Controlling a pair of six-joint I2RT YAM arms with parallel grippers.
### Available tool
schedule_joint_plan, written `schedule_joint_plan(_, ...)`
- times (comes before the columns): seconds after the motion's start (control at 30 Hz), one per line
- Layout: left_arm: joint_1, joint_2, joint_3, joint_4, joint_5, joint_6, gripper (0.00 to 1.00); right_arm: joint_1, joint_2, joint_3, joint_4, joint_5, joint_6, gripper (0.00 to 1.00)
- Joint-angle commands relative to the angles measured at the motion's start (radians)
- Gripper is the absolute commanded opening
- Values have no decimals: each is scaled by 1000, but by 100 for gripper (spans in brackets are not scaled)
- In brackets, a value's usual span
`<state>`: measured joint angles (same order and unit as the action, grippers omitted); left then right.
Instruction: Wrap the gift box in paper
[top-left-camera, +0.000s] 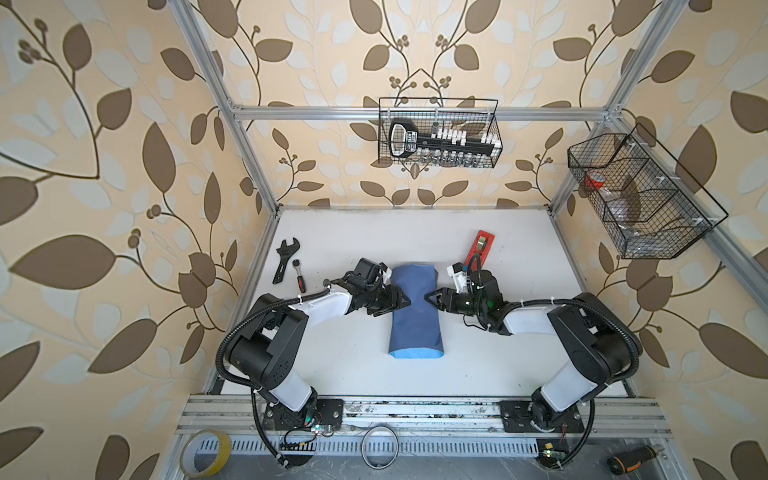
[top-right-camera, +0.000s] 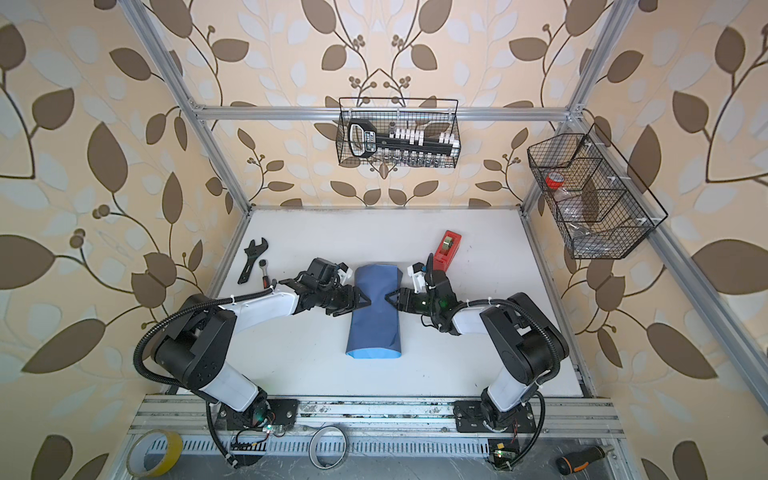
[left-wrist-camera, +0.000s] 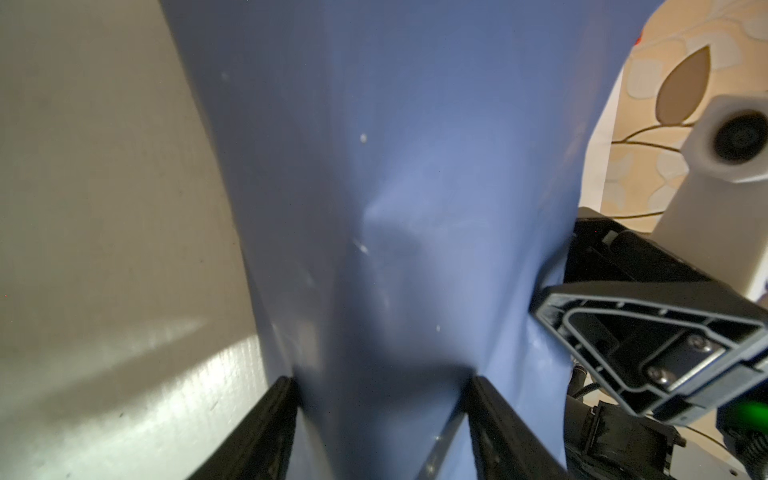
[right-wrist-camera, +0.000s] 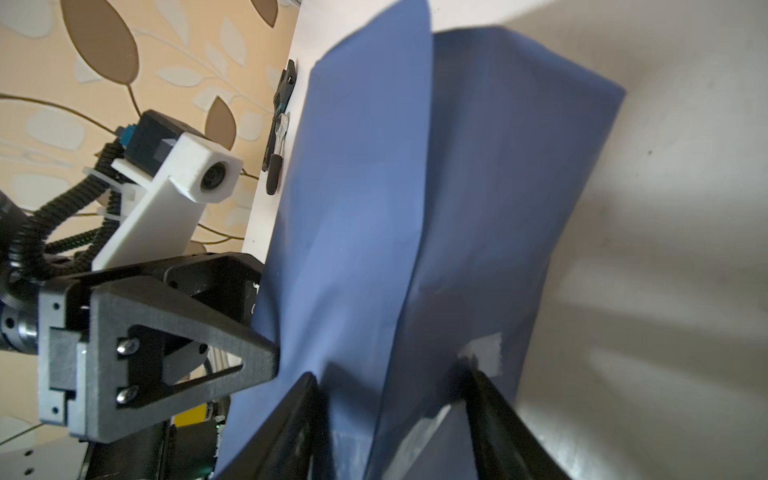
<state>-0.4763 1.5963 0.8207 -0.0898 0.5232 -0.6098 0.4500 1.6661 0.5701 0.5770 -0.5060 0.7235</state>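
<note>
- paper (top-left-camera: 414, 316): folded into a slate-blue sleeve in the middle of the table (top-left-camera: 353, 232), light-blue face showing at the near end.
- left gripper (top-left-camera: 408, 300): jaws open at the paper's left edge.
- right gripper (top-left-camera: 427, 298): jaws straddle the right edge; can't tell if gripping.

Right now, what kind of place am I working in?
Probably a robot test cell dressed like a room: a white table inside an aluminium frame, leaf wallpaper on every side, and a wire basket of tools hung from the frame.
</note>
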Motion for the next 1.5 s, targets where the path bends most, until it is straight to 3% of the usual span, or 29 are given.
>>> schedule_joint_plan(0.0, -7, 64, -17, -106, -139, 15, 65, -17, 15, -15, 0, -52, 32, 67)
schedule_joint_plan(0.13, -7, 58, 0, -115, -138, 8, 66, -61, -75, -22, -41, -42, 19, 78)
schedule_joint_plan(0.23, -7, 44, 32, -131, -140, 4, 72, -72, -164, -28, -130, 12, -32, 83)
schedule_joint_plan(0.63, -4, -138, 127, -194, -178, -25, 90, -49, -307, -81, -244, 124, -94, 84)
schedule_joint_plan(0.77, 9, -220, 75, -182, -173, -38, 92, 20, -286, -69, -225, 148, -80, 86)
schedule_joint_plan(0.93, 36, -181, 53, -146, -82, -61, 88, 65, -196, -34, -162, 143, -39, 87)
schedule_joint_plan(1.17, 36, -67, 58, -73, 34, -84, 81, 69, -115, 21, -123, 102, -13, 86)
schedule_joint_plan(1.47, 36, -18, 45, 18, 87, -131, 78, 32, -19, 116, -119, 47, -9, 82)
